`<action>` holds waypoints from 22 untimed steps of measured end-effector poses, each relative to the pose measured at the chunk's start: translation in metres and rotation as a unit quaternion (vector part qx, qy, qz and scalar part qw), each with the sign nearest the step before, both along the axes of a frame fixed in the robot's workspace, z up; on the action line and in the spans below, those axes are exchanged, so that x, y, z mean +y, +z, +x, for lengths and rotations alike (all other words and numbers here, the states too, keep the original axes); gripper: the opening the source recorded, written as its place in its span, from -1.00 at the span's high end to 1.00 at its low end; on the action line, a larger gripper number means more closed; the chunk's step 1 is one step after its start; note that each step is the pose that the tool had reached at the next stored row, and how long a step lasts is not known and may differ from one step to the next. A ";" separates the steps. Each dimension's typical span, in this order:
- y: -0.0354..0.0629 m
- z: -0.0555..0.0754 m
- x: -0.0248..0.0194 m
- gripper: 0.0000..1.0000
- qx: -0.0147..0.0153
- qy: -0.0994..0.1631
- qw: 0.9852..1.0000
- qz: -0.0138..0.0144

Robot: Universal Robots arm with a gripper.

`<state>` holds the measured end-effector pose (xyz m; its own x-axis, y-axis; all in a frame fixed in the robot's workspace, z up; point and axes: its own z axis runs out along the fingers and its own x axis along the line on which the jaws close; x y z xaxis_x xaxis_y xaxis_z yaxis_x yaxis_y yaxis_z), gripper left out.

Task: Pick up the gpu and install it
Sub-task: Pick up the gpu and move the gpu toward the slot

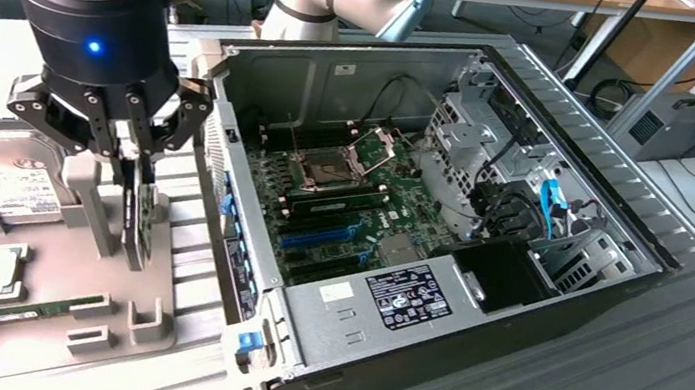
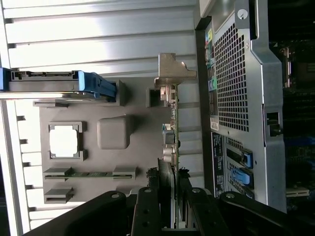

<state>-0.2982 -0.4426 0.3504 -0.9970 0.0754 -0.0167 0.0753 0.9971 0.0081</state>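
Over the grey plastic parts holder (image 1: 153, 295), left of the open black PC case (image 1: 474, 358) in exterior view, black gripper (image 1: 137, 162) has its fingers (image 2: 146, 211) half-closed, clamped on both faces of the dark green-boarded, silver-bracketed gpu (image 1: 137, 223), which hangs on edge clear of its slot.

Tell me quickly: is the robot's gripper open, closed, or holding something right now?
Gripper: closed on the gpu, which hangs on edge above the gray holder.
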 end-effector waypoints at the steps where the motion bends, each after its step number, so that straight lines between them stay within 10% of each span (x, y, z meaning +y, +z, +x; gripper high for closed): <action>1: 0.0006 0.000 0.0000 0.47 0.000 0.000 1.000 0.000; 22: 0.0084 0.000 0.0001 0.47 0.000 0.000 1.000 0.000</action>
<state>-0.2982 -0.4425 0.3588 -0.9970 0.0754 -0.0166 0.0753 0.9971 0.0080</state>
